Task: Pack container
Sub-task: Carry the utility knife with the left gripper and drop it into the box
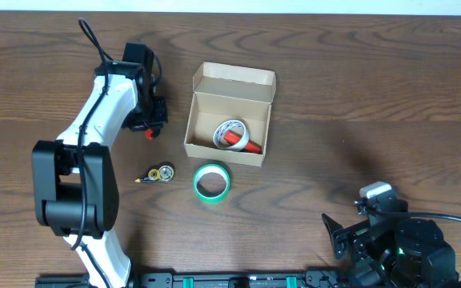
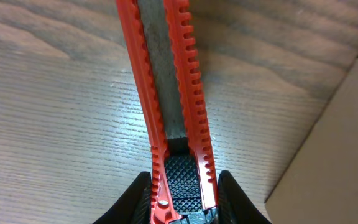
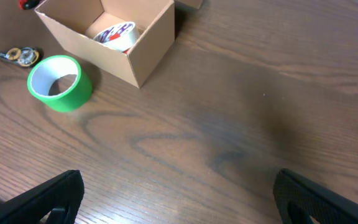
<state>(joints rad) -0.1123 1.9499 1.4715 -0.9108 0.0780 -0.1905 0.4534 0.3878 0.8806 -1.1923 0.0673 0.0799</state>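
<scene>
Dark wood-grain worktop carries the open cardboard box near its middle, a green tape roll just beside it, while the left gripper, close to the box, clamps a red utility knife and the right gripper hangs spread wide.

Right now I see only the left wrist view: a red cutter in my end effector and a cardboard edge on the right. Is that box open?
Observer: Yes, the container is open, its flap standing up on the side away from the robot.
Operator: Before the red cutter goes in, is anything inside?
Observer: One white roll and a red object.
Operator: What lies outside it?
Observer: A green tape roll and a small black-and-yellow item to its left, both nearer the robot than the container.
</scene>
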